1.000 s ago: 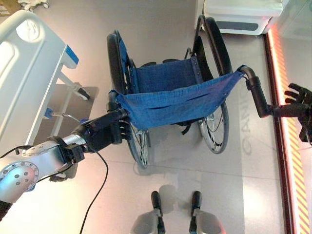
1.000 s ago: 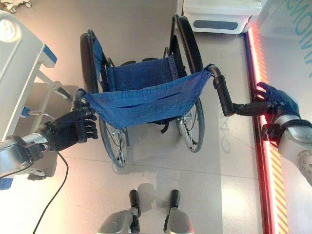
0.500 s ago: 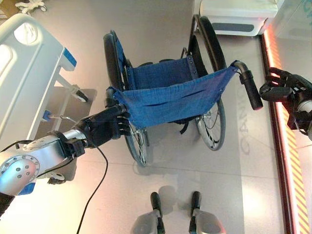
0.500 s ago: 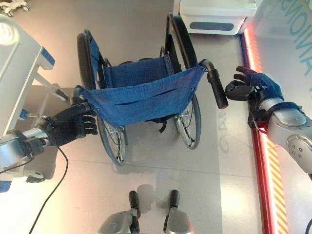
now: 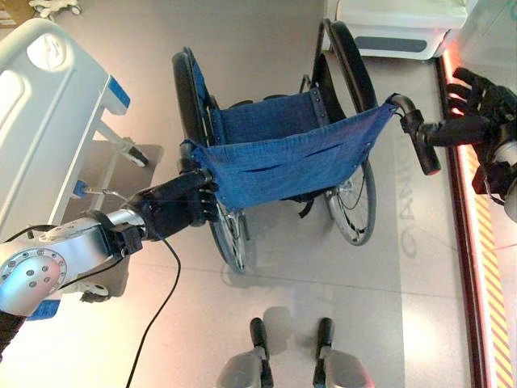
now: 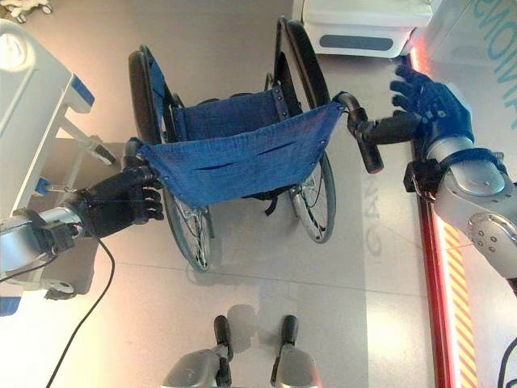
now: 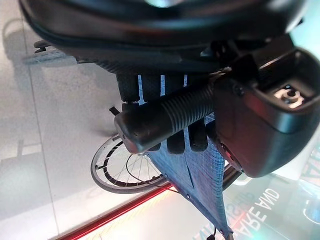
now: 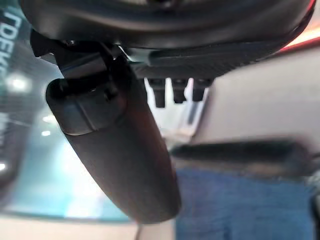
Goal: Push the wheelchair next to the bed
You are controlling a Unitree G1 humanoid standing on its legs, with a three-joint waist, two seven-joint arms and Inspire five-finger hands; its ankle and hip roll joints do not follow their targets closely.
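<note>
My left hand is closed around the left push handle of the wheelchair; the fingers wrap it firmly. My right hand has its fingers spread and straight, and only its thumb reaches to the right push handle; nothing there is gripped. The wheelchair stands in front of my fingers, and the bed lies beyond my left hand, near but apart from the wheel. I think the push will be good only when the right fingers also close on their handle. Pushing with one closed hand alone would probably turn the chair instead of rolling it straight beside the bed.
</note>
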